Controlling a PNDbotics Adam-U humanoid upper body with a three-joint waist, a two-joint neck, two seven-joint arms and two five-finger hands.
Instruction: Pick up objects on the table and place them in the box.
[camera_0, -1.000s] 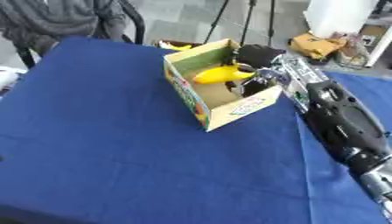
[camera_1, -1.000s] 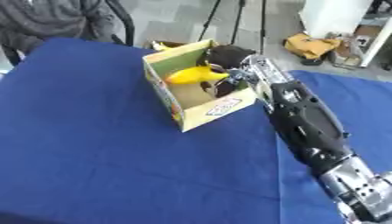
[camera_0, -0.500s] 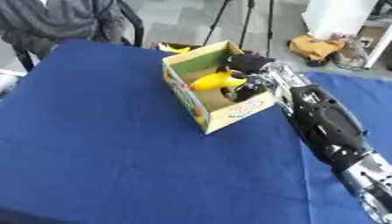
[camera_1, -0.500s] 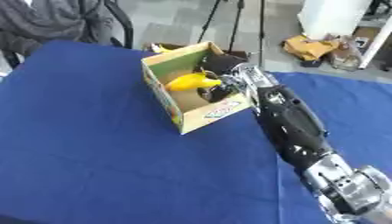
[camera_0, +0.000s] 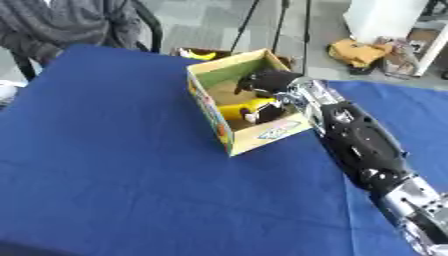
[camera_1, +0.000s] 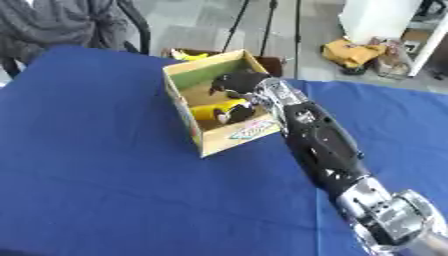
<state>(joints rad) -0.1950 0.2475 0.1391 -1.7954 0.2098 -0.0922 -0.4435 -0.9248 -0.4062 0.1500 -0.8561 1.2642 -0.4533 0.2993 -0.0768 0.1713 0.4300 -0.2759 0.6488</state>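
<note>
A: Where is the yellow object (camera_0: 246, 106)?
B: Inside the box (camera_0: 229, 141), low against its near wall, on the blue table (camera_0: 114, 165).
A: Right hand (camera_0: 267, 82)?
B: Reaches inside the box, fingers open at the yellow object. Left hand not visible.
</note>
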